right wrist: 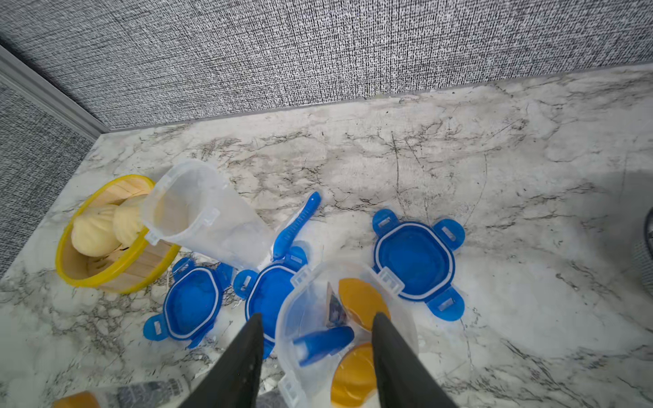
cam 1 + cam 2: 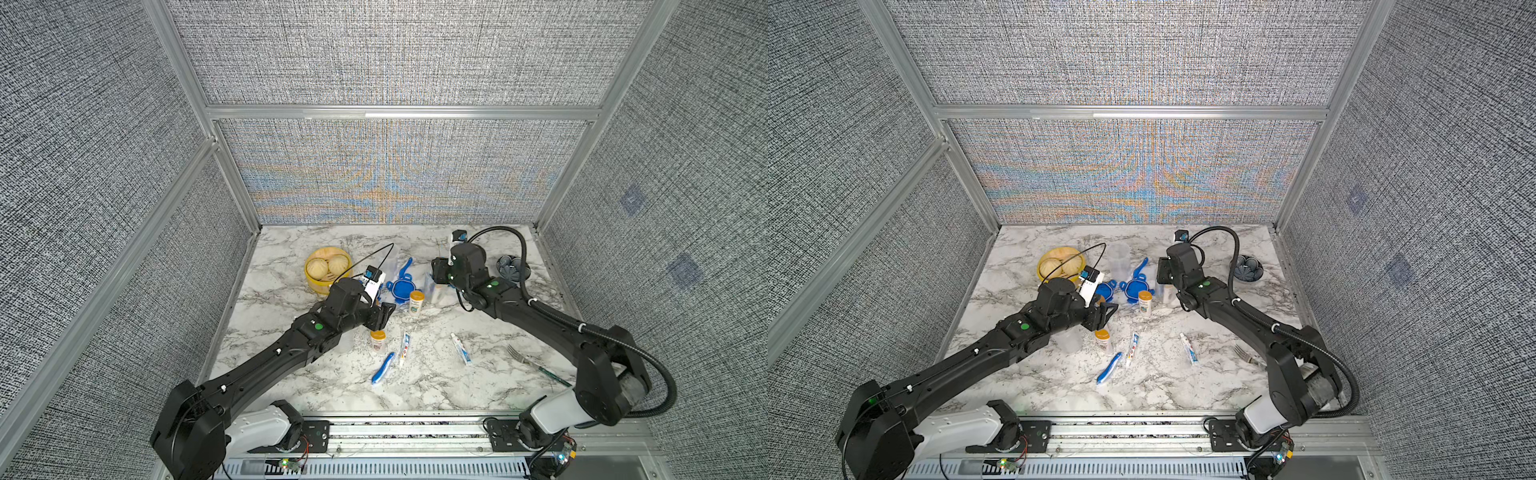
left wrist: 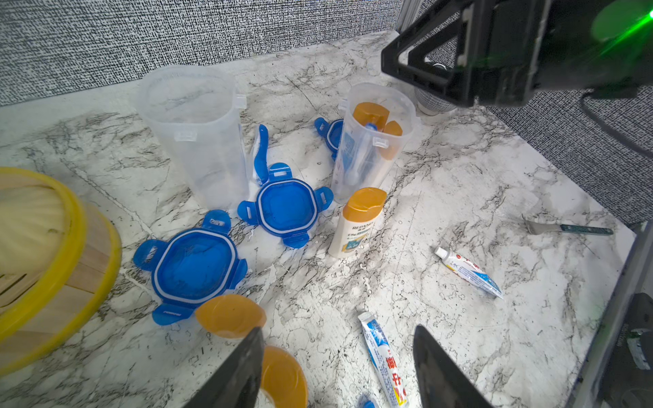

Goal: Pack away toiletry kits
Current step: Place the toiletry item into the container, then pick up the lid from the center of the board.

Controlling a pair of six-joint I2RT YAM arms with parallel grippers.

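Observation:
My right gripper (image 1: 318, 316) hangs open just over a clear jar (image 1: 304, 318) that holds a blue toothbrush (image 1: 323, 342), a toothpaste tube and two orange caps. It grips nothing. My left gripper (image 3: 339, 330) is open and empty, well above the table beside an orange-capped bottle (image 2: 377, 338) and a toothpaste tube (image 3: 383, 356). Another bottle (image 2: 417, 301) stands by three blue lids (image 3: 286, 206) lying flat. Behind them is an empty jar (image 3: 194, 134) with a toothbrush (image 3: 261, 152) beside it. A second tube (image 2: 461, 349) and a toothbrush (image 2: 383, 368) lie near the front.
A yellow steamer with buns (image 2: 328, 268) stands at the back left, close to my left wrist. A dark patterned bowl (image 2: 513, 268) sits at the back right. A fork (image 2: 528, 361) lies by the right arm. Another clear jar (image 2: 1068, 338) stands under my left forearm.

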